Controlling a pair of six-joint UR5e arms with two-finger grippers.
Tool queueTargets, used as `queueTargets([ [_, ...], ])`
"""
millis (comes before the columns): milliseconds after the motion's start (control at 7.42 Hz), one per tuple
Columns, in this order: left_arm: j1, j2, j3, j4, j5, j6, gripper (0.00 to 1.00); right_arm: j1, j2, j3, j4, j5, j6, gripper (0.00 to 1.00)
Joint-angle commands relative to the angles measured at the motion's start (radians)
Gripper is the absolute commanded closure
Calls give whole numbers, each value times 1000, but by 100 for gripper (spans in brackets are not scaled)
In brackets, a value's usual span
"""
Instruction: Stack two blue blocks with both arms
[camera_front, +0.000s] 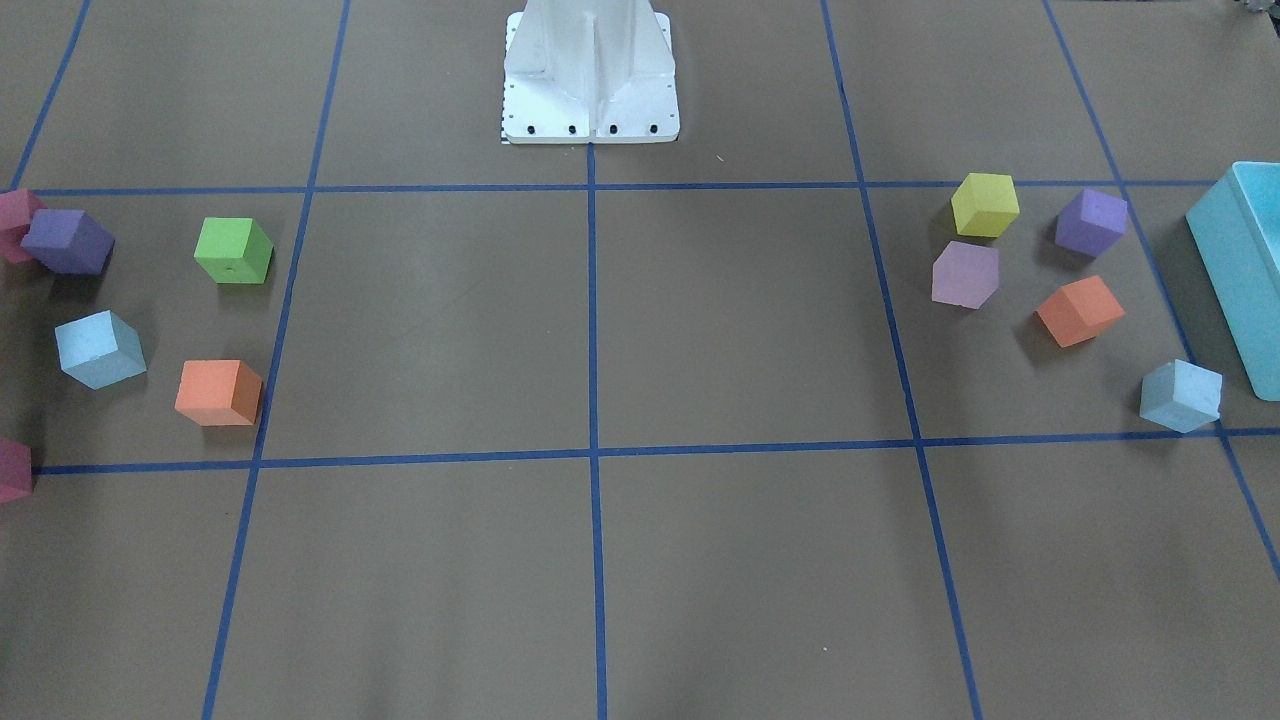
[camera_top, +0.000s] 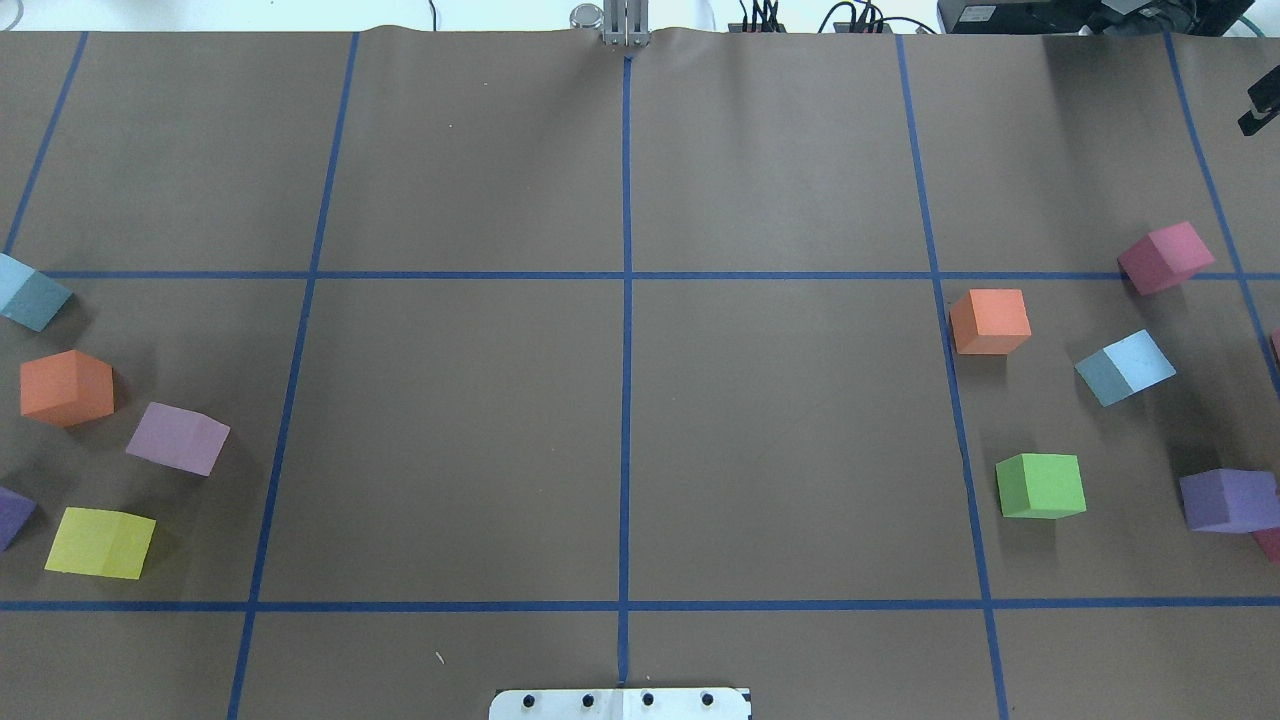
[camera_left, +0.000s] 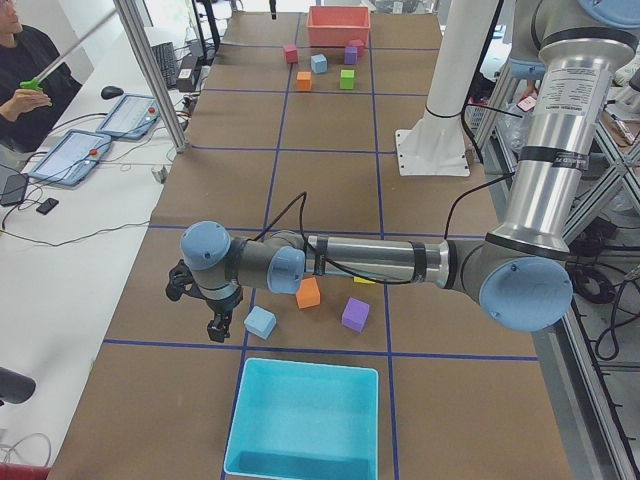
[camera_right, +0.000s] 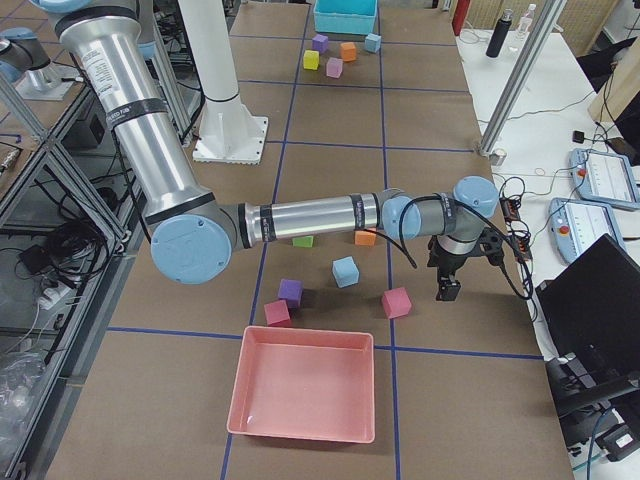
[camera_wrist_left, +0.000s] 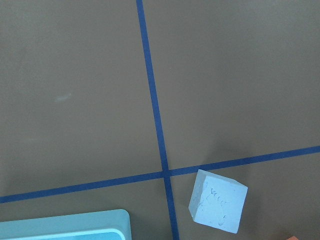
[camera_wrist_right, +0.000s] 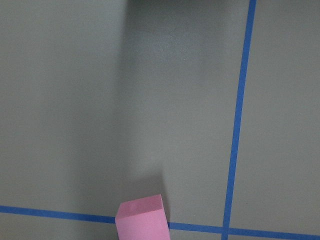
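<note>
One pale blue block (camera_front: 100, 348) lies on the robot's right side, also in the overhead view (camera_top: 1125, 367) and the exterior right view (camera_right: 345, 271). The other blue block (camera_front: 1181, 395) lies on the robot's left side by the turquoise bin, also in the left wrist view (camera_wrist_left: 218, 201) and the exterior left view (camera_left: 260, 322). My left gripper (camera_left: 212, 326) hangs well above the table beside that block, toward the operators' side. My right gripper (camera_right: 447, 290) hangs past a pink cube (camera_right: 396, 302), well away from its blue block. Both grippers are wide open.
A turquoise bin (camera_front: 1240, 260) stands at the left end and a pink bin (camera_right: 305, 385) at the right end. Orange (camera_front: 218, 392), green (camera_front: 233, 250), purple (camera_front: 68, 241), yellow (camera_front: 985, 204) and lilac (camera_front: 965, 274) cubes lie around the blue blocks. The white base mount (camera_front: 590, 90) stands at the middle.
</note>
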Motion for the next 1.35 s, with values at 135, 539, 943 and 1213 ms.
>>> queueTargets([
  [135, 0, 0, -2, 0, 0, 0, 2, 1, 22, 1, 6, 2, 19, 0],
  [539, 0, 3, -6, 0, 0, 2, 2, -47, 89, 9, 35, -107, 68, 0],
  [943, 0, 2, -9, 0, 0, -2, 2, -36, 92, 12, 36, -25, 148, 0],
  [1213, 2, -11, -6, 0, 0, -32, 2, -38, 88, 15, 35, -23, 146, 0],
])
